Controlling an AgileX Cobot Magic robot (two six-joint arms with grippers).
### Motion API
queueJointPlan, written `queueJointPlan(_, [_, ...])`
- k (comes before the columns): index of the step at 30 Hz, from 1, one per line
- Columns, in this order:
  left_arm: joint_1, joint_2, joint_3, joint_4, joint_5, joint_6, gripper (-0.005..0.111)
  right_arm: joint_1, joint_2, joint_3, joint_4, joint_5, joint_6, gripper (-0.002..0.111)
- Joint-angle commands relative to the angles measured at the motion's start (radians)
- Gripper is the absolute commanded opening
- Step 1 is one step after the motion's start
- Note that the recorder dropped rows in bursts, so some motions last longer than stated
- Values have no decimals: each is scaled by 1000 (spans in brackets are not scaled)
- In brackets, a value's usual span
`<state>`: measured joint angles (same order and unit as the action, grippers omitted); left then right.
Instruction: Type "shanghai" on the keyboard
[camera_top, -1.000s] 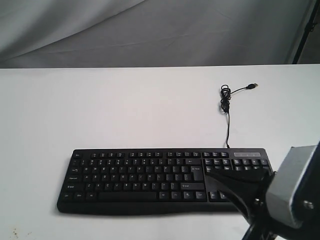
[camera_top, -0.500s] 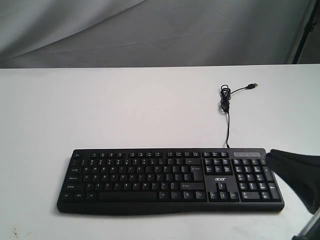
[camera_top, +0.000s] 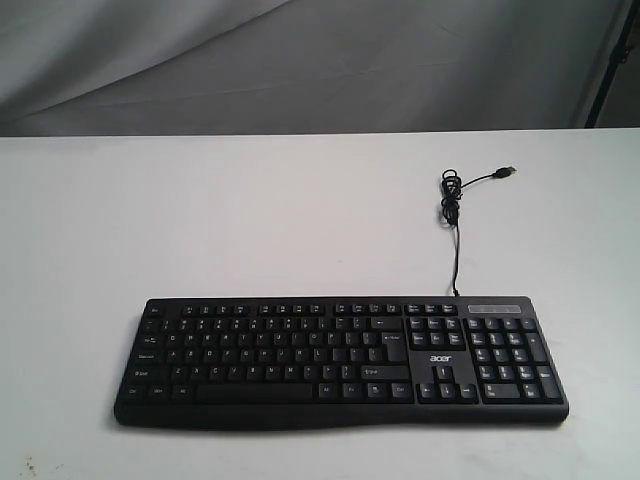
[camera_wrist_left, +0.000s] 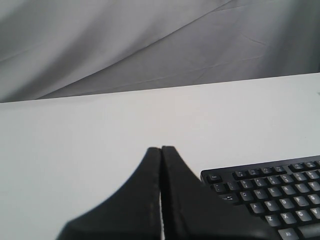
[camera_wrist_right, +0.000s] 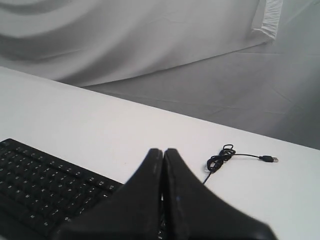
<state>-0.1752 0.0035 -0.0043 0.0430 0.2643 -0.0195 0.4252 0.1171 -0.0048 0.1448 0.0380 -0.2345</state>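
Observation:
The black keyboard (camera_top: 340, 360) lies flat near the front of the white table, number pad to the right, with its thin cable (camera_top: 453, 215) running back to a loose USB plug. Neither arm shows in the exterior view. In the left wrist view my left gripper (camera_wrist_left: 161, 148) is shut and empty, raised off the keyboard's Esc corner (camera_wrist_left: 270, 192). The right wrist view has my right gripper (camera_wrist_right: 163, 150) shut and empty, above the keyboard's (camera_wrist_right: 45, 187) right part, with the coiled cable (camera_wrist_right: 220, 159) beyond it.
A white table (camera_top: 250, 220) carries everything. A grey cloth backdrop (camera_top: 300, 60) hangs behind it. A dark stand leg (camera_top: 612, 70) rises at the far right edge.
My right arm, which stood over the number pad, has drawn back to the right and left the exterior view. The keyboard has not moved.

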Motion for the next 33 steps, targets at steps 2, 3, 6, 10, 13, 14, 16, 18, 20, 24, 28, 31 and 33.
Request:
queueJointPlan(2, [-4, -3, 4, 1, -3, -3, 0, -8, -49, 5, -18, 9, 6, 0])
queueJointPlan(3, [-4, -3, 4, 1, -3, -3, 0, -8, -59, 5, -29, 11, 6, 0])
queueJointPlan(6, [-4, -3, 4, 1, -3, -3, 0, -8, -93, 5, -56, 18, 6, 0])
queueJointPlan(10, [-4, -3, 4, 1, -3, -3, 0, -8, -117, 5, -56, 68, 6, 0])
queueJointPlan(13, [-4, -3, 4, 1, -3, -3, 0, -9, -117, 5, -56, 84, 6, 0])
queueJointPlan(14, [-4, -3, 4, 1, -3, -3, 0, -9, -117, 5, -56, 89, 6, 0])
queueJointPlan(16, [-4, -3, 4, 1, -3, -3, 0, -9, -117, 5, -56, 102, 6, 0])
queueJointPlan(18, [-4, -3, 4, 1, -3, -3, 0, -9, -117, 5, -56, 102, 6, 0])
queueJointPlan(20, [-4, -3, 4, 1, -3, -3, 0, -9, -117, 5, -56, 105, 6, 0])
queueJointPlan(24, [-4, -3, 4, 1, -3, -3, 0, -7, -117, 5, -56, 106, 6, 0])
queueJointPlan(28, [-4, -3, 4, 1, -3, -3, 0, -7, -117, 5, -56, 106, 6, 0])
queueJointPlan(31, [-4, -3, 4, 1, -3, -3, 0, -7, -117, 5, -56, 106, 6, 0])
queueJointPlan(33, [-4, -3, 4, 1, -3, -3, 0, -7, -117, 5, -56, 106, 6, 0])
